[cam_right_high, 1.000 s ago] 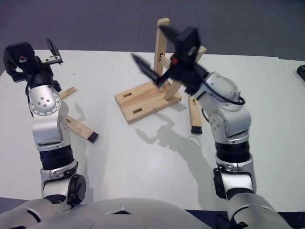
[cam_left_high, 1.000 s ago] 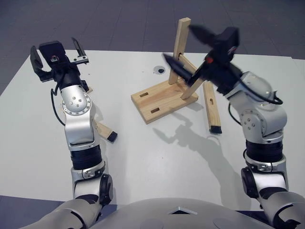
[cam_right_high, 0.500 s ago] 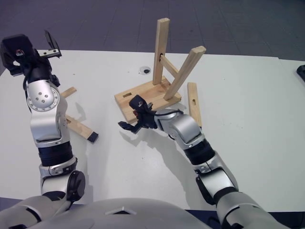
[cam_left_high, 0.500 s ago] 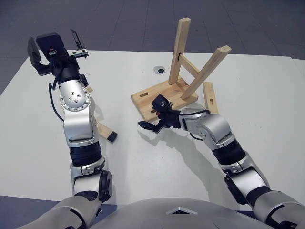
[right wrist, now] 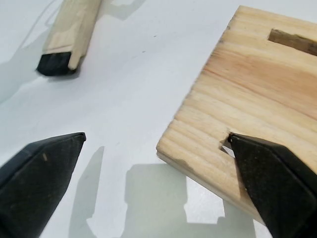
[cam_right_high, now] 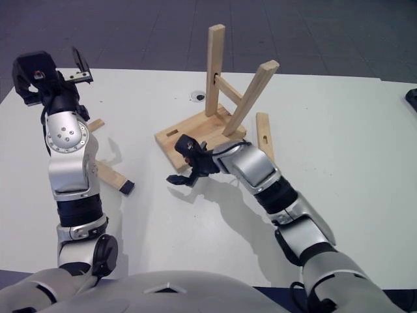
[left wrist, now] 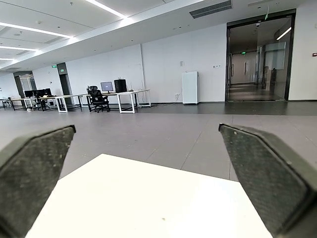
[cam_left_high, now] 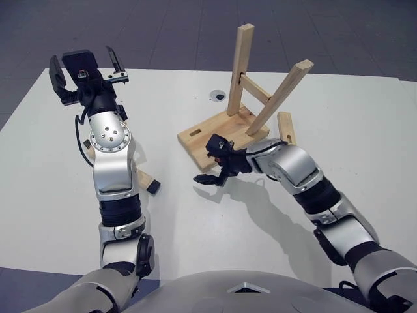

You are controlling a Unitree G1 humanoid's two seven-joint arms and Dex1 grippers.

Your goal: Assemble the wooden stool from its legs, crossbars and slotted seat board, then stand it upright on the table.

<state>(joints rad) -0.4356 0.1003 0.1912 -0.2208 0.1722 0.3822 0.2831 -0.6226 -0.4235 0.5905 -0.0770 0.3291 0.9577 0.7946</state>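
Observation:
The slotted seat board point(cam_left_high: 215, 135) lies flat mid-table. Two legs point(cam_left_high: 240, 65) point(cam_left_high: 282, 93) stand up out of it, joined by a crossbar point(cam_left_high: 258, 90). A loose leg point(cam_left_high: 285, 126) lies just right of the board. Another loose leg with a black foot cap point(cam_left_high: 146, 180) lies beside my left arm. My right gripper point(cam_left_high: 210, 175) is open, low over the table at the board's near corner point(right wrist: 198, 144); one fingertip point(right wrist: 272, 173) sits by a slot notch in the edge. My left gripper point(cam_left_high: 85, 65) is held high at the far left, open and holding nothing.
A small round hole point(cam_left_high: 220, 96) is set in the white table behind the board. A short wooden piece point(cam_right_high: 94, 124) lies behind my left arm. The table's far edge meets a dark tiled floor. Open tabletop stretches along the front and right.
My right arm swung down from above the standing legs to the board's near corner, gripper still open. The left gripper shifted slightly rightward while staying raised.

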